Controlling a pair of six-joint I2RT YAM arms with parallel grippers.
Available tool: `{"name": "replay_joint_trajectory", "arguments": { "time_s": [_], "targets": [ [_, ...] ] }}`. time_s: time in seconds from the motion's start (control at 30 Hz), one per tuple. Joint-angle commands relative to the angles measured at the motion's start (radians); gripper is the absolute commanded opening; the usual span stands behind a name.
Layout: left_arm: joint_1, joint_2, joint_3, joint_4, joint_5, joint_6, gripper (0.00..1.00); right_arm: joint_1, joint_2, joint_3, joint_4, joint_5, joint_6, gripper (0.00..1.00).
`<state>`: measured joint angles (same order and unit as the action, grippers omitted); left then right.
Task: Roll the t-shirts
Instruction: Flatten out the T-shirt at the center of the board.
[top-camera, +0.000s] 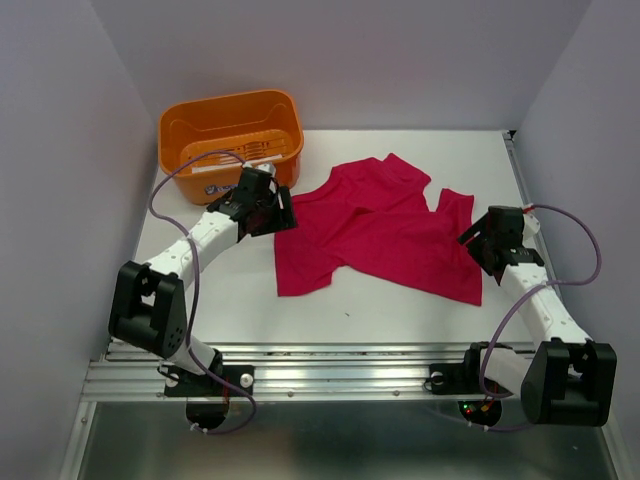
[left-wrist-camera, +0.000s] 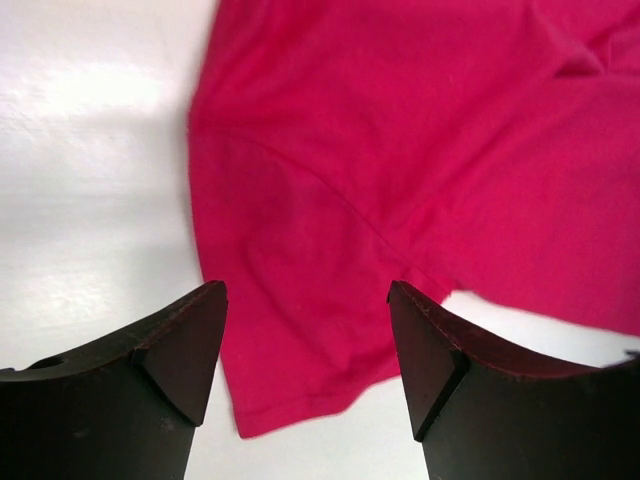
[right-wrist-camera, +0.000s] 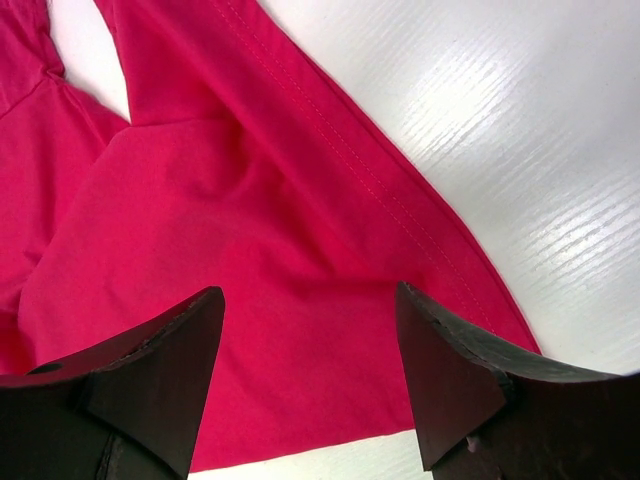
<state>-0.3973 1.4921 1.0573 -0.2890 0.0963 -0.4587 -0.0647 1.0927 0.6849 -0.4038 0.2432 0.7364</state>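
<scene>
A crimson-pink t-shirt (top-camera: 380, 232) lies rumpled and spread across the middle of the white table. My left gripper (top-camera: 284, 212) hovers at the shirt's left edge, open and holding nothing. In the left wrist view a sleeve of the t-shirt (left-wrist-camera: 400, 150) lies below and between the spread fingers (left-wrist-camera: 185, 350). My right gripper (top-camera: 474, 241) stands open over the shirt's right edge. In the right wrist view the t-shirt (right-wrist-camera: 250, 220) and its stitched hem pass under the parted fingers (right-wrist-camera: 440, 360), with nothing gripped.
An orange plastic basket (top-camera: 172, 140) stands at the back left, just behind the left arm, with small items inside. Grey walls close in the table (top-camera: 230, 300) on the left, back and right. A metal rail (top-camera: 330, 372) runs along the near edge.
</scene>
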Motion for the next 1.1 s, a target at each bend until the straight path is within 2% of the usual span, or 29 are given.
{"name": "replay_joint_trajectory", "arguments": {
  "time_s": [0.0, 0.27, 0.53, 0.87, 1.07],
  "targets": [
    [0.026, 0.043, 0.118, -0.055, -0.120, 0.069, 0.76, -0.003, -0.014, -0.001, 0.043, 0.001, -0.017, 0.74],
    [0.143, 0.201, 0.305, -0.059, -0.129, 0.103, 0.76, -0.003, -0.020, 0.004, 0.045, -0.015, -0.037, 0.76],
    [0.242, 0.338, 0.429, -0.072, -0.109, 0.121, 0.75, -0.003, -0.065, -0.012, 0.016, -0.053, -0.060, 0.77],
    [0.331, 0.402, 0.538, -0.085, -0.107, 0.126, 0.75, -0.003, -0.083, -0.002, -0.033, -0.065, -0.084, 0.82],
    [0.336, 0.418, 0.581, -0.105, -0.101, 0.126, 0.75, -0.003, -0.074, -0.015, -0.029, -0.082, -0.094, 0.84]
  ]
}}
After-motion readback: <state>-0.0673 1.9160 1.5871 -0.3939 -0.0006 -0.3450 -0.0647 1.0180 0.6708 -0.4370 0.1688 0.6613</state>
